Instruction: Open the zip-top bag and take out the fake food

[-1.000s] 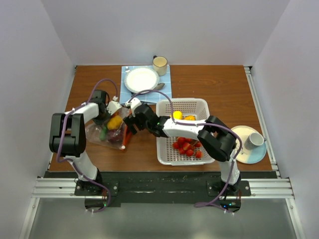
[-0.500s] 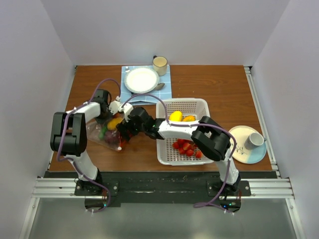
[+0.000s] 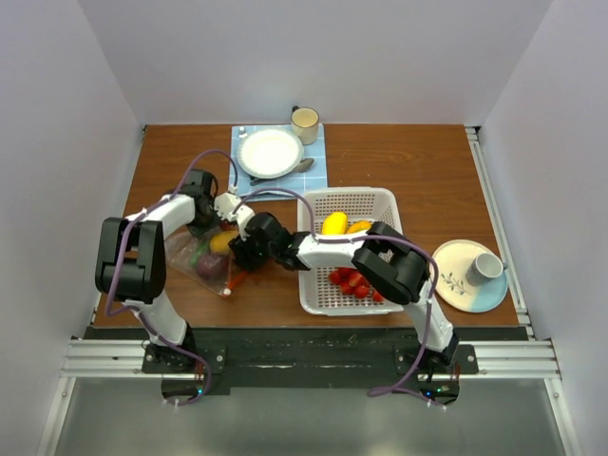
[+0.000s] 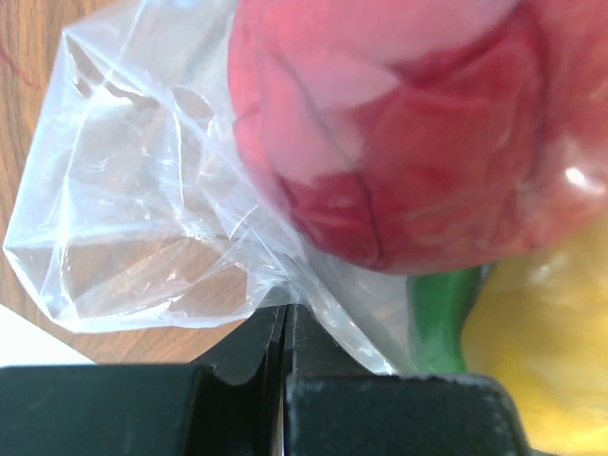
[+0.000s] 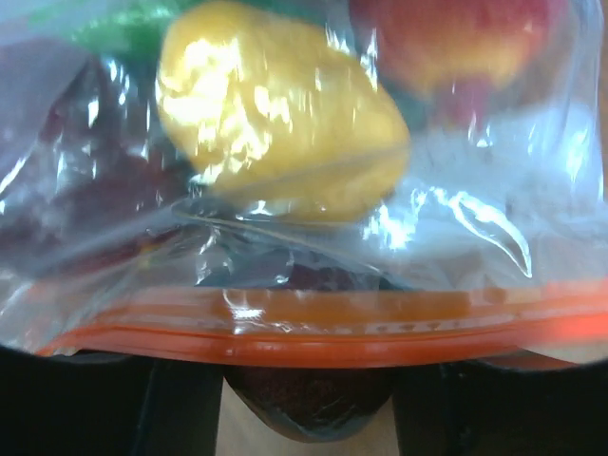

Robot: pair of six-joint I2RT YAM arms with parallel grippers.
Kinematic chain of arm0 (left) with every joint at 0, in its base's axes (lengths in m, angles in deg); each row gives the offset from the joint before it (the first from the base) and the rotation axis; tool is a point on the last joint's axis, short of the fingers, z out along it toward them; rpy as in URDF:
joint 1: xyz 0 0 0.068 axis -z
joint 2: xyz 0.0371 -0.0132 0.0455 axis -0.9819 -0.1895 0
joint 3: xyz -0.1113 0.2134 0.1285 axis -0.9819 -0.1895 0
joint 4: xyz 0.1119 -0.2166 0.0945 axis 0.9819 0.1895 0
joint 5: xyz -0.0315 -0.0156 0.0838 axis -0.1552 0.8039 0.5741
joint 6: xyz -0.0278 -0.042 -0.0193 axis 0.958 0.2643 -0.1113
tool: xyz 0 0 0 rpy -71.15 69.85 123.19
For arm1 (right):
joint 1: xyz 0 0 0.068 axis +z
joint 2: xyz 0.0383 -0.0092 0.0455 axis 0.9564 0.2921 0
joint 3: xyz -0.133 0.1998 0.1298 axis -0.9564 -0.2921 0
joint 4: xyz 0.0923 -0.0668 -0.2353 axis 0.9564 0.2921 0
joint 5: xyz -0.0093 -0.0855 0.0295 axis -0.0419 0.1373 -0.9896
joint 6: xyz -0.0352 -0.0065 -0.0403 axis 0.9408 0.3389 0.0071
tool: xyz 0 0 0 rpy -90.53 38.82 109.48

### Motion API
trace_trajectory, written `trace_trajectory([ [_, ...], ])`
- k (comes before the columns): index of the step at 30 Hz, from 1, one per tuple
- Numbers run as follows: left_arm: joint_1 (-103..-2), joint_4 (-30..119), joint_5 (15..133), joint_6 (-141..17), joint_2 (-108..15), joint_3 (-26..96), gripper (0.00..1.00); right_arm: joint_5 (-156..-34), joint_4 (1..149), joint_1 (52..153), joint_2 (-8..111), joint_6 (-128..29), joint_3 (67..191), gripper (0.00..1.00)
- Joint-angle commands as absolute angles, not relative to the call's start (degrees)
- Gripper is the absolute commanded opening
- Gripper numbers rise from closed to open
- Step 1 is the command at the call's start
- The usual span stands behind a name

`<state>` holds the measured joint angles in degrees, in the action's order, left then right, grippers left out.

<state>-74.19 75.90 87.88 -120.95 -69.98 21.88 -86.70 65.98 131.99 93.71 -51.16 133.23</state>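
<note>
the left gripper (image 4: 285,318) fills the bottom edge, its two black fingers (image 4: 399,413) pressed together with only a thin seam between them, pinching a fold of the clear bag (image 4: 142,190). the crinkled film fans up and to the left from the pinch, lying over the brown table (image 4: 28,57). inside the bag, close to the lens, a big red fruit (image 4: 408,133) takes the upper right. below it a green stem (image 4: 442,318) sits against a yellow piece (image 4: 541,351) at the lower right.
</note>
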Motion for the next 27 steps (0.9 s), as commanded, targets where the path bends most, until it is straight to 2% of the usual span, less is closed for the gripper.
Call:
trace_trajectory([
  [1, -74.2, 75.6, 90.4, -119.5, -68.8, 22.4, 0.0, -84.2, 69.3, 132.1, 79.7, -52.3, 128.6, 0.46],
  [2, -74.2, 76.9, 90.3, -119.1, -68.5, 23.2, 0.0, -83.1, 70.7, 132.2, 77.1, -51.5, 128.1, 0.4],
  [5, -74.2, 81.4, 88.4, -117.2, -66.3, 27.9, 0.0, -77.7, 76.3, 132.1, 68.8, -50.1, 125.6, 0.32],
  [9, -74.2, 86.1, 87.1, -116.0, -63.0, 34.2, 0.0, -68.7, 81.8, 131.0, 60.5, -50.1, 120.0, 0.29],
  [10, -74.1, 87.0, 86.6, -115.8, -62.5, 36.0, 0.0, -62.2, 81.7, 130.7, 59.1, -50.9, 118.2, 0.21],
  [13, -73.9, 92.1, 82.6, -114.3, -61.2, 39.5, 0.0, -56.4, 81.7, 127.6, 55.3, -55.1, 111.5, 0.1],
  [15, -73.5, 94.6, 79.8, -113.1, -60.3, 40.5, 0.0, -52.4, 81.4, 126.1, 55.1, -56.6, 109.1, 0.09],
  [16, -73.3, 95.0, 79.4, -112.9, -59.9, 40.8, 0.0, -51.2, 82.1, 125.9, 55.6, -57.2, 108.2, 0.16],
  [18, -72.8, 94.8, 79.3, -112.4, -59.4, 40.2, 0.0, -51.5, 83.4, 125.7, 57.5, -57.3, 109.0, 0.39],
  [19, -72.8, 94.7, 79.4, -112.4, -59.3, 39.5, 0.0, -52.5, 84.8, 125.7, 58.0, -57.3, 110.7, 0.64],
  [22, -72.8, 93.4, 81.2, -112.4, -59.4, 35.3, 0.0, -56.5, 85.7, 126.5, 58.2, -56.5, 113.5, 0.99],
  [27, -72.8, 86.3, 85.5, -113.6, -60.6, 26.6, 0.0, -54.8, 79.9, 134.4, 54.3, -51.8, 111.7, 0.99],
])
